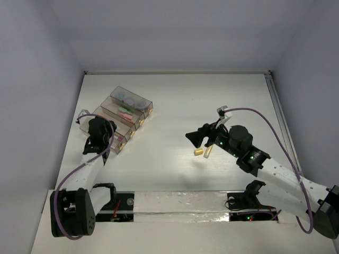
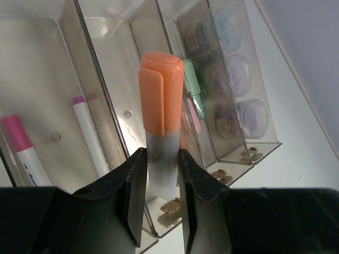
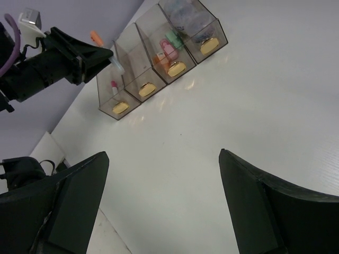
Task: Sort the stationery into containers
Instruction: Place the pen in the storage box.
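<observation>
My left gripper (image 2: 160,161) is shut on a stubby orange stick (image 2: 159,90), held upright by its pale lower body just above the row of containers (image 2: 119,90). From above, that gripper (image 1: 106,133) hangs over the near-left end of the containers (image 1: 114,97). The left boxes hold white pens with pink tips (image 2: 89,135). Another holds a green stick (image 2: 193,87), and the far one holds round discs (image 2: 238,79). My right gripper (image 1: 194,139) is open and holds nothing. It hovers over the table close to a yellow stick (image 1: 198,152) and a white pen (image 1: 208,150).
The right wrist view looks across bare white table toward the containers (image 3: 159,58) and the left gripper (image 3: 79,55), between my own wide fingers (image 3: 69,206). Walls close the table at the back and sides. A purple cable (image 1: 270,124) loops over the right arm.
</observation>
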`<state>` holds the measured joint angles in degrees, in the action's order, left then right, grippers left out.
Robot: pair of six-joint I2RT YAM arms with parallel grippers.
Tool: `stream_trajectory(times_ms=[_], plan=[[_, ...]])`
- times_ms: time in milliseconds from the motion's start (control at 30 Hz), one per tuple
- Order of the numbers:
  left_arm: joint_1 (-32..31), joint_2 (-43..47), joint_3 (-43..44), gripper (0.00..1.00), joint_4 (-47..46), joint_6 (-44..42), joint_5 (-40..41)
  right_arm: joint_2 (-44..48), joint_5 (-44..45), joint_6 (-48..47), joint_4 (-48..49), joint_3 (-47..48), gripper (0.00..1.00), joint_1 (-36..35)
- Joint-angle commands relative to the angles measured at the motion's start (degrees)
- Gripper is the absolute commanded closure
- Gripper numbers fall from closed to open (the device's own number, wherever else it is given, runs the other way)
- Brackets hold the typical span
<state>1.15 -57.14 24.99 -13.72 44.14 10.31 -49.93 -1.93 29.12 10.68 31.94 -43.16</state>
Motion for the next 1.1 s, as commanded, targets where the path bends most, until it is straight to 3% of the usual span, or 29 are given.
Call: stream_trajectory(times_ms=[0, 200, 400, 567, 733, 900, 1067], plan=[[0.3, -2.5, 2.3, 1.0, -4.6, -0.2, 0.2, 1.4, -0.4, -0.9, 1.6, -0.4, 0.1, 0.3], [0.3, -5.5, 2.5, 1.0, -5.7, -0.5, -0.7, 2.1, -0.1, -1.1, 1.5, -0.6, 0.1, 0.3], [0.3, -5.7, 2.7, 0.76, -6.6, -1.2, -1.5, 1.9, -0.2, -1.2, 1.6, -0.6, 0.1, 0.3], [0.3, -5.3, 2.8, 0.45, -7.5, -2.3, -3.3, 2.1, 0.3, -1.3, 1.6, -0.6, 0.1, 0.3], [-1.4, -3.3, 3.7, 0.4, -6.6, -3.9, -2.3, 1.9, 0.7, -1.4, 1.5, -0.4, 0.1, 0.3], [-10.2, 0.3, 6.3, 0.42, -4.8, -7.5, 2.8, 2.9, 1.6, -1.4, 1.2, -0.5, 0.1, 0.3], [-31.2, -5.6, 12.1, 0.47, -1.8, -7.9, 8.1, 6.3, 8.8, -1.3, 0.5, -1.5, 0.1, 0.3]])
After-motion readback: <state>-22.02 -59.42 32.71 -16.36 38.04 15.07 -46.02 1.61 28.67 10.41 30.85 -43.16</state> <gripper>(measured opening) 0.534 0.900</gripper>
